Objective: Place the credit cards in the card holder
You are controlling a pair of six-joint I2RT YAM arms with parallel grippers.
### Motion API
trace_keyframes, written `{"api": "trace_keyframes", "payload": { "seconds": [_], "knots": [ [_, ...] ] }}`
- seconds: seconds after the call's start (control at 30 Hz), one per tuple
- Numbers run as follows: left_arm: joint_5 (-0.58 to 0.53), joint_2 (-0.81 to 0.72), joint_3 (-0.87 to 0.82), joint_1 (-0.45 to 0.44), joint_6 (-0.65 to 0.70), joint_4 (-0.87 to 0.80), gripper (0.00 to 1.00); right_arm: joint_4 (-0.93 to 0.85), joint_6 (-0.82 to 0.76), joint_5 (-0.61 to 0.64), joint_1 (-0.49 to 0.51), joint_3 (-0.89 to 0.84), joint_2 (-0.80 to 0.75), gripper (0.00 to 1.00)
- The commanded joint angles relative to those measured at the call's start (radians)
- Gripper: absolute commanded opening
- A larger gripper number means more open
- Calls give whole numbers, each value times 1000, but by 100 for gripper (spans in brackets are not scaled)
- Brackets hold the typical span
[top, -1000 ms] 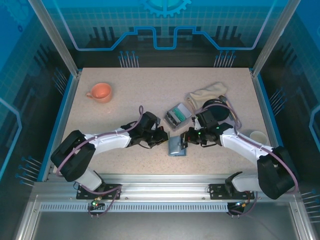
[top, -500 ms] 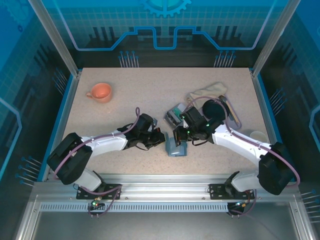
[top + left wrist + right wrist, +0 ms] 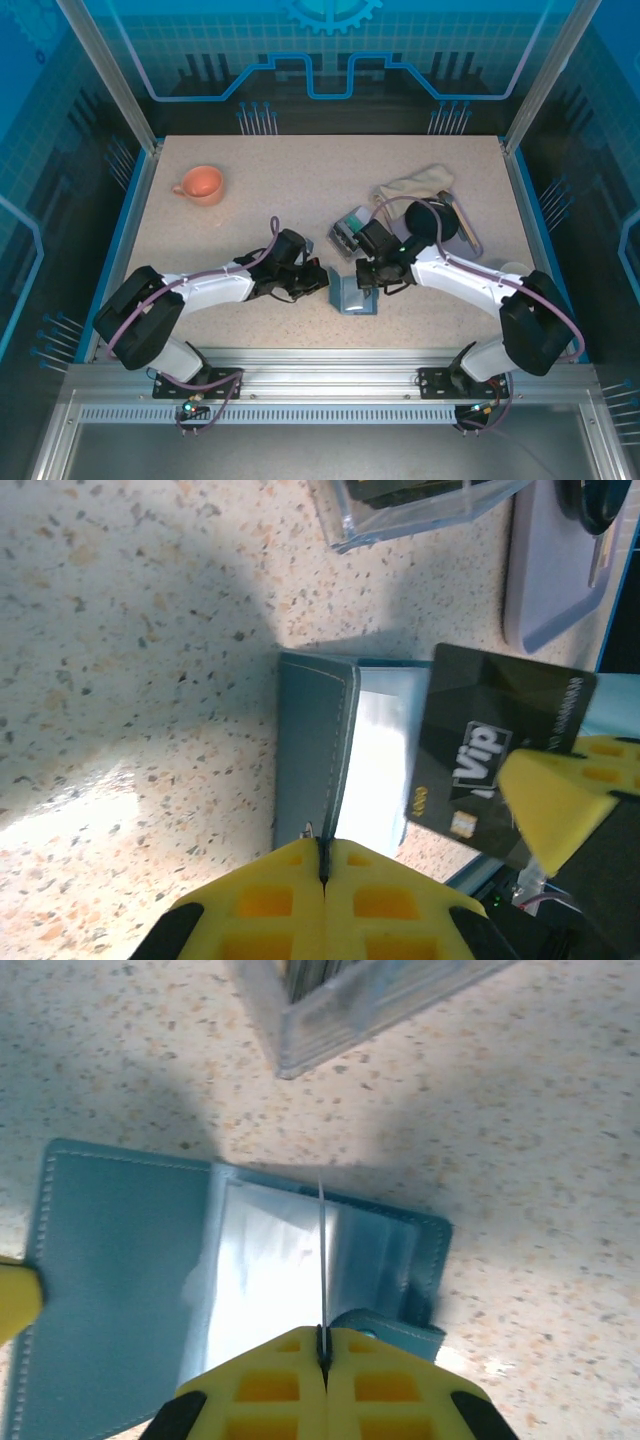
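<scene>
- At the left gripper (image 3: 322,862), my jaws are pressed together on the free edge of the wallet (image 3: 318,735) cover. They hold that flap upright just ahead of the fingertips, and the wallet rests on the table between the two grippers. I'd keep this pinch firm and motionless, because any twist would swing the pockets away from the card.
- Just past that flap, to the right of the left jaws, the clear sleeves lie open. I judge these to be the target.
- At the right gripper (image 3: 322,1345), the jaws are clamped on a dark card (image 3: 480,750). It sticks straight out from the fingertips, edge-on above the sleeves. I cannot tell whether its leading edge is already inside a slot.
- To seat it well, I'd tilt the card until it lies nearly parallel to the sleeve. Then I'd feed one corner into the mouth and slide slowly, letting go only once most of it is buried.
- Ahead of the right jaws, the clear box (image 3: 370,1005) stands near the wallet. I'd keep the wrist low and short of it.
</scene>
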Motion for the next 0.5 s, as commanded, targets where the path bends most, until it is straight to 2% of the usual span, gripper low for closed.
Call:
{"api": "trace_keyframes", "payload": {
  "seconds": [0.0,0.17,0.47],
  "knots": [
    [-15,-21,-27,7,50,-66,0,-38,4,25,-40,-36,-46,0],
    [-41,4,-37,9,88,-98,0,18,14,-38,-88,-108,-58,0],
    [-81,57,-68,7,76,-87,0,42,19,-45,-153,-196,-85,0]
  ]
}}
